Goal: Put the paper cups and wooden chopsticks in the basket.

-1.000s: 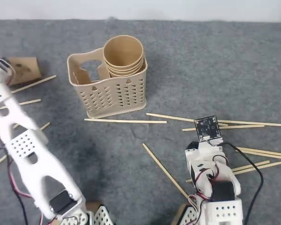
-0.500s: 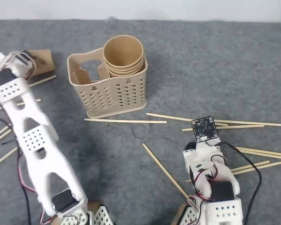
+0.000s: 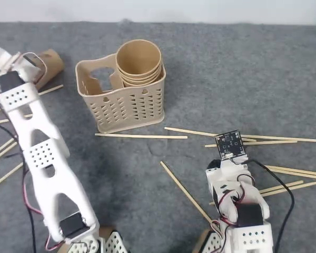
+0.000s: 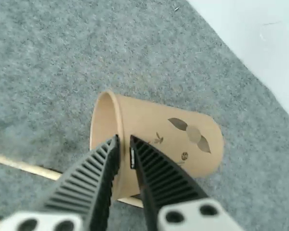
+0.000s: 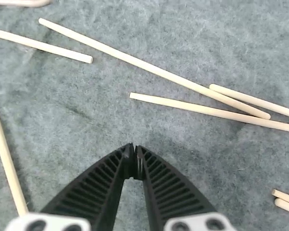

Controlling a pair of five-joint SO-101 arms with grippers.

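Grey carpet covers the tabletop (image 3: 226, 68), and a beige slotted basket (image 3: 127, 108) stands upright on it with a stack of paper cups (image 3: 139, 58) nested in its right compartment, mouths up. To the left of the basket and a little beyond it, a single paper cup (image 4: 156, 144) lies on its side, its printed wall turned up. The left pincer (image 4: 124, 144) is clenched on that cup's rim, one finger over the open mouth and the other against the outer wall; whether the cup touches the carpet I cannot tell. Wooden chopsticks (image 3: 141, 136) lie scattered flat: one just in front of the basket, several to its front right, and more well to its left beside the left arm. The right pincer (image 5: 134, 161) hangs to the front right of the basket, clenched on nothing, above bare carpet between loose chopsticks.
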